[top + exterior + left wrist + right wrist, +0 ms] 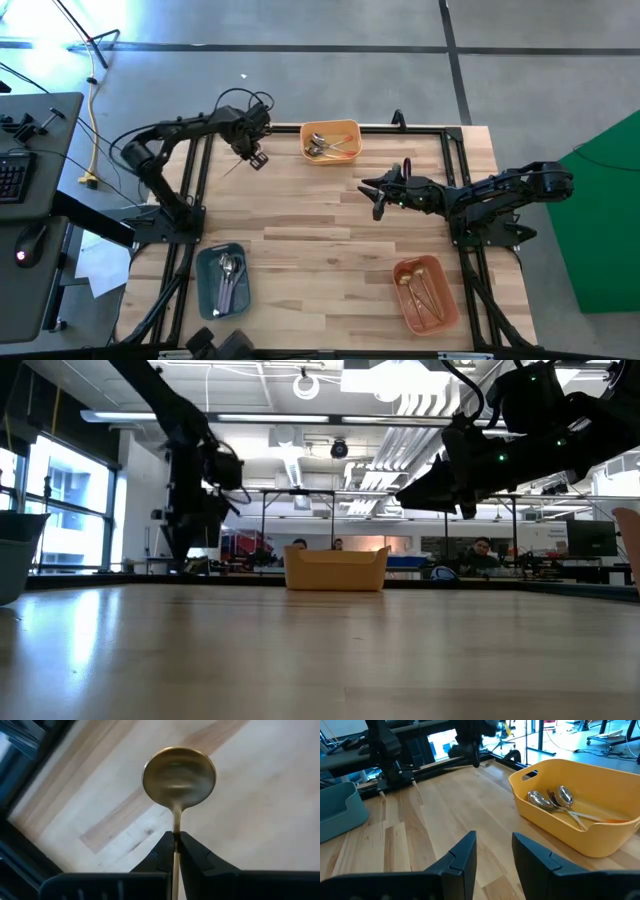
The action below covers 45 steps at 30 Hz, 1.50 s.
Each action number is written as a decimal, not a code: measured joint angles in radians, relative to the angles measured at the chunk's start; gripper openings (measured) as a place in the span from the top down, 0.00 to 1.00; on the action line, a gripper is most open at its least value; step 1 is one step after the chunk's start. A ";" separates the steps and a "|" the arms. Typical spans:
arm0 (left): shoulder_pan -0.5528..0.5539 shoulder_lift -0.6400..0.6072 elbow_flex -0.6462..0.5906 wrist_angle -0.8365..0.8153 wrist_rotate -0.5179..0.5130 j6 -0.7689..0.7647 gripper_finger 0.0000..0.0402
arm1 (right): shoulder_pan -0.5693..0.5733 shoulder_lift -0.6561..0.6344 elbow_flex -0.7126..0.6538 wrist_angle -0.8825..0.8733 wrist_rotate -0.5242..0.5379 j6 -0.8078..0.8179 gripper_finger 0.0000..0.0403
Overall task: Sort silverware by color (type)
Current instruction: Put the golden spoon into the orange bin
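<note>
A gold-coloured spoon [179,775] lies bowl up over the bare wood, with my left gripper [176,834] shut on its handle. That gripper [255,155] is at the table's far left and points down. My right gripper [378,195] hovers open over the middle of the table with nothing between its fingers [492,851]. It faces the yellow-orange tray [555,825], where silver-bowled spoons [555,800] lie. My left gripper pinches the spoon's thin handle [176,822] just behind the bowl, between its two fingers [162,852]. The fingers come from above and point down. The bowl sticks out past the fingertips, face up. Whether the spoon is clear of the table, I cannot tell.
The yellow-orange tray [331,142] stands at the far edge, middle. A teal tray [222,278] with spoons sits near left, and an orange-pink tray [424,292] with gold spoons near right. Bare wood lies between them. People sit in the room beyond the table [480,550].
</note>
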 joint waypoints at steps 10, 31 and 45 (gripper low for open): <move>-0.179 -0.329 -0.148 0.230 0.226 -0.170 0.99 | 0.000 0.000 0.000 -0.006 -0.035 0.031 0.73; -0.447 -0.231 -0.595 1.938 0.418 -0.498 1.00 | 0.165 0.173 0.282 -0.033 0.047 0.068 0.50; -0.503 -0.140 -0.574 2.084 0.456 -0.512 1.00 | 0.085 0.337 0.510 -0.073 0.076 0.034 0.50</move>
